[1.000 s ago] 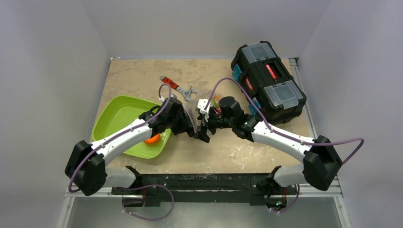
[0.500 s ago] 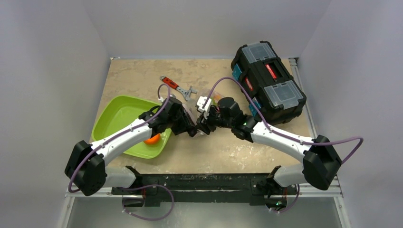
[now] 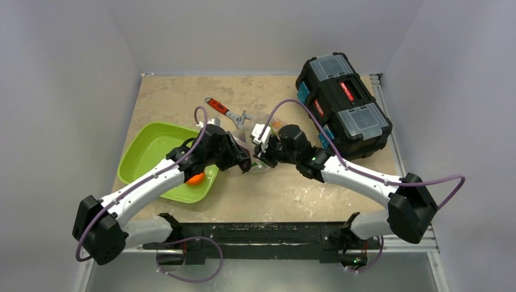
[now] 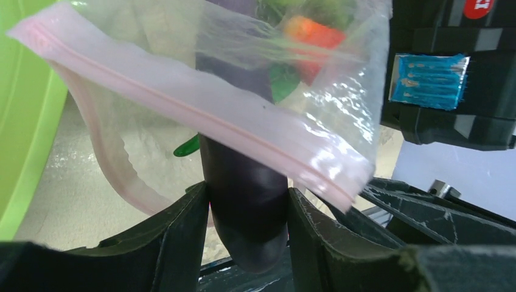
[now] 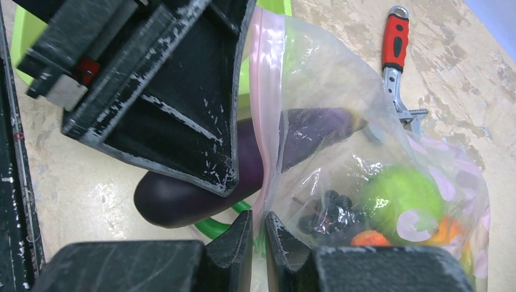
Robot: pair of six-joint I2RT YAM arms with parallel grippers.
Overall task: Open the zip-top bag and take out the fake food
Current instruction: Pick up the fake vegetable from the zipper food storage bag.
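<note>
The clear zip-top bag [image 5: 341, 140] with its pink zip strip [image 4: 201, 115] hangs open-mouthed between my two grippers above the table centre [image 3: 268, 129]. A dark purple eggplant [image 4: 243, 201] sticks halfway out of the bag's mouth, and my left gripper [image 4: 246, 210] is shut on its free end. My right gripper [image 5: 258, 234] is shut on the bag's plastic edge just below the zip strip. More fake food lies inside the bag: a green round piece [image 5: 398, 194], dark grapes [image 5: 325, 210] and an orange bit [image 5: 371, 238]. A green pod [image 5: 222, 228] shows under the eggplant [image 5: 176, 198].
A lime green tray [image 3: 152, 146] holding an orange fruit [image 3: 195, 179] sits at the left under my left arm. The red-handled wrench [image 3: 226, 111] lies behind the grippers. A black toolbox [image 3: 344, 103] stands at the back right, close to the bag.
My right gripper has closed on the bag's edge and shifted slightly back and left. My left arm has lifted a little, still holding the eggplant.
</note>
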